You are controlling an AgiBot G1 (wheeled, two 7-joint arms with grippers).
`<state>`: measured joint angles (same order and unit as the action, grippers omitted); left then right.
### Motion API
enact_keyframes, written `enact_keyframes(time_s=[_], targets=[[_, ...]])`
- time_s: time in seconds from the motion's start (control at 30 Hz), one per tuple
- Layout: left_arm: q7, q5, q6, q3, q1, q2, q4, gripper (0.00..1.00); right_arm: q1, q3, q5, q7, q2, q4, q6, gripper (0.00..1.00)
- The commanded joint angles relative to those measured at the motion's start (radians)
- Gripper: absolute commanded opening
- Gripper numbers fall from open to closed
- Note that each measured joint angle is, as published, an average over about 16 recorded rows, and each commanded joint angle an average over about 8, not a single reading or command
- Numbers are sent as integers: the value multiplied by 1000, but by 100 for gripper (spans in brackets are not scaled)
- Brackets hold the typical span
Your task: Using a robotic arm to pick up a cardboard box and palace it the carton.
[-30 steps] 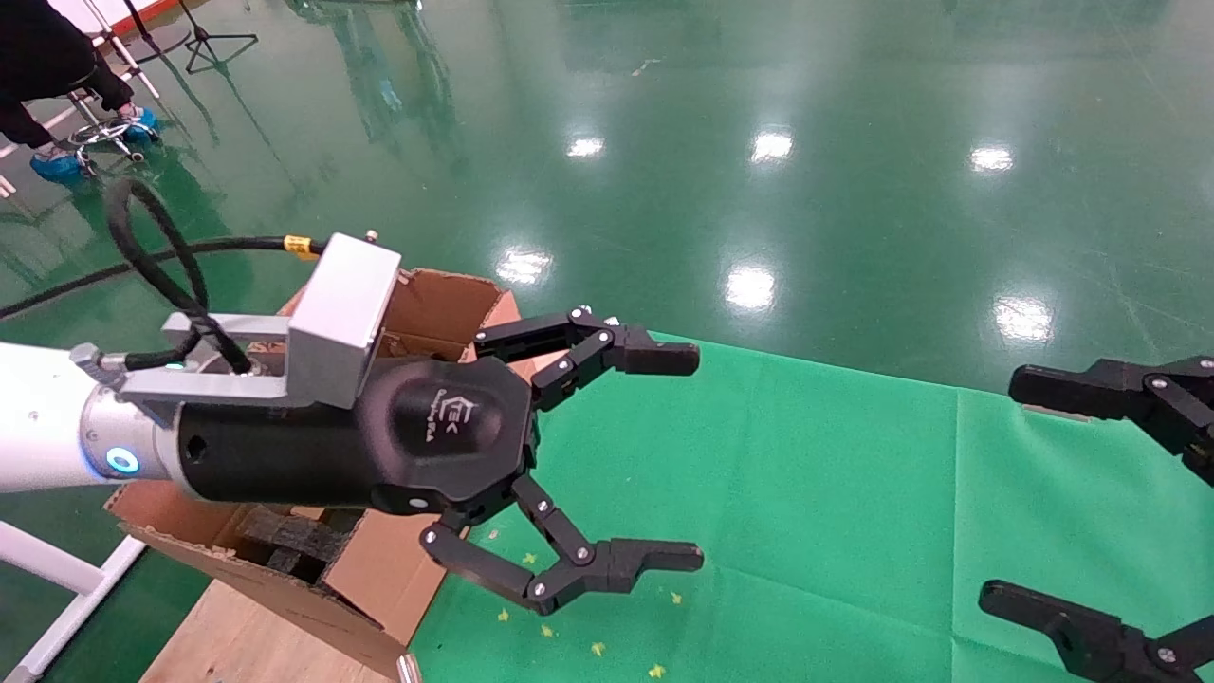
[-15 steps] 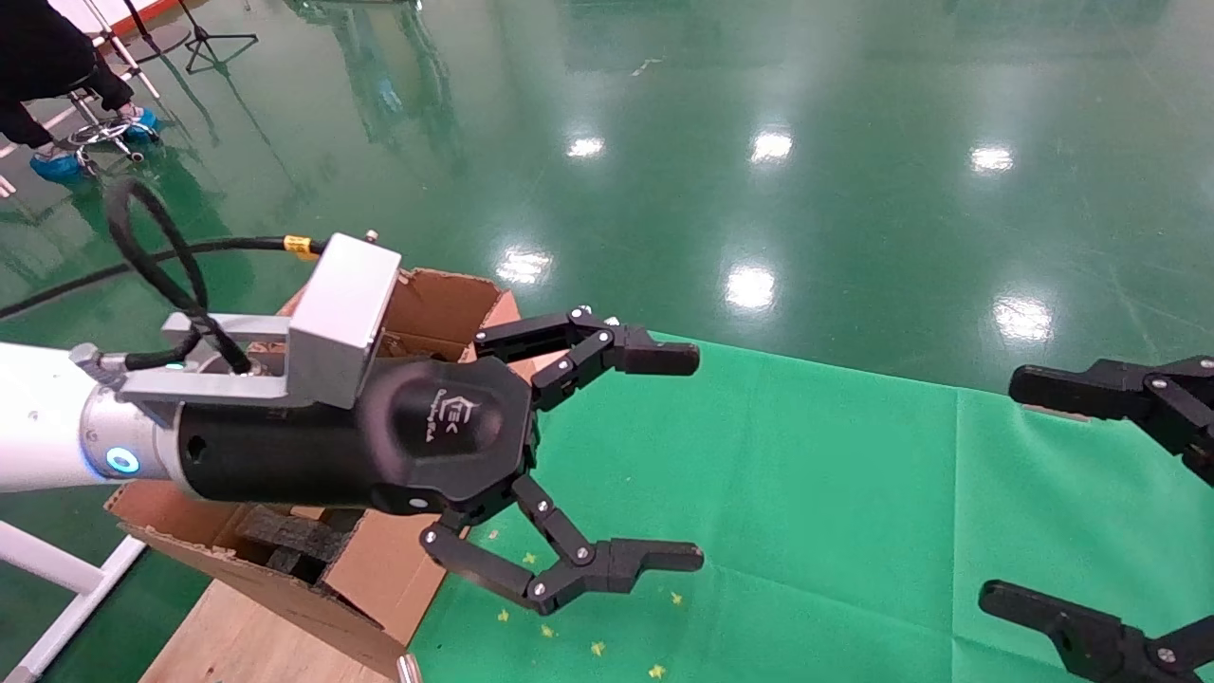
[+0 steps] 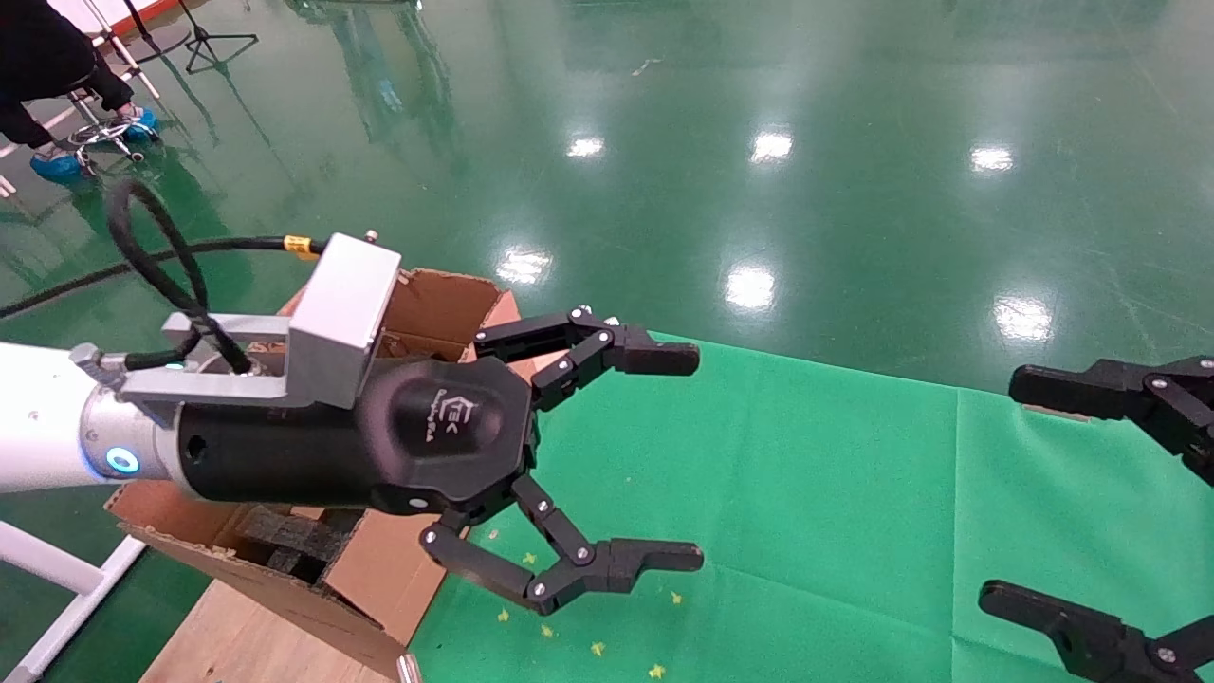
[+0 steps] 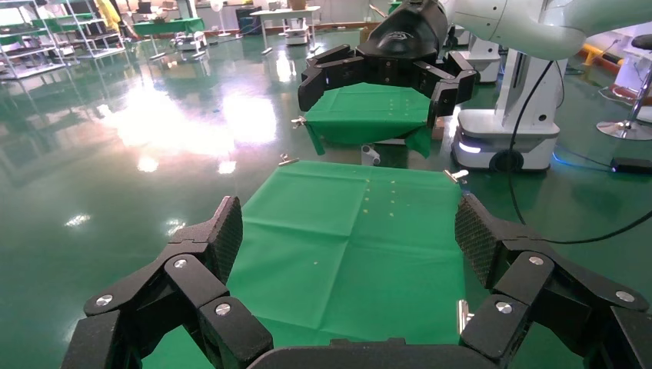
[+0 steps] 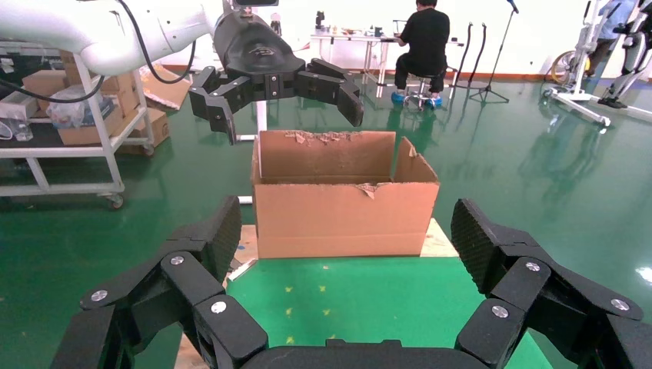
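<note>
The robotic arm is my left one, white with a silver block (image 3: 341, 308), and its gripper (image 3: 685, 457) hangs open and empty above the green cloth just right of the carton (image 3: 441, 304). In the left wrist view its pads (image 4: 228, 234) frame only bare cloth. The carton (image 5: 346, 219) is large, brown and open-topped with torn flaps, and dark foam pieces (image 3: 294, 536) lie inside. At the table's right edge my right gripper (image 3: 1010, 491) is open and empty too. The cardboard box is in view.
A green cloth (image 3: 806, 493) covers the table, with small yellow marks near the carton. The carton stands on a wooden board (image 3: 256, 636) at the table's left end. Glossy green floor surrounds the table. A person (image 5: 421, 38) sits at a far desk.
</note>
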<state>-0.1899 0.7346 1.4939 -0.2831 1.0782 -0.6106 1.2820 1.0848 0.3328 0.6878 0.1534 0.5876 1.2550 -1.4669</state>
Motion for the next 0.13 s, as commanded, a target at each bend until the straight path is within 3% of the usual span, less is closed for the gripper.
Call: enact_keyframes(time_s=[0.03, 0.13], targets=[[0, 0, 0, 0, 0, 0, 0, 100, 0, 0, 0, 0, 0, 0, 0, 100], [0, 0, 0, 0, 0, 0, 0, 100, 0, 0, 0, 0, 0, 0, 0, 100]])
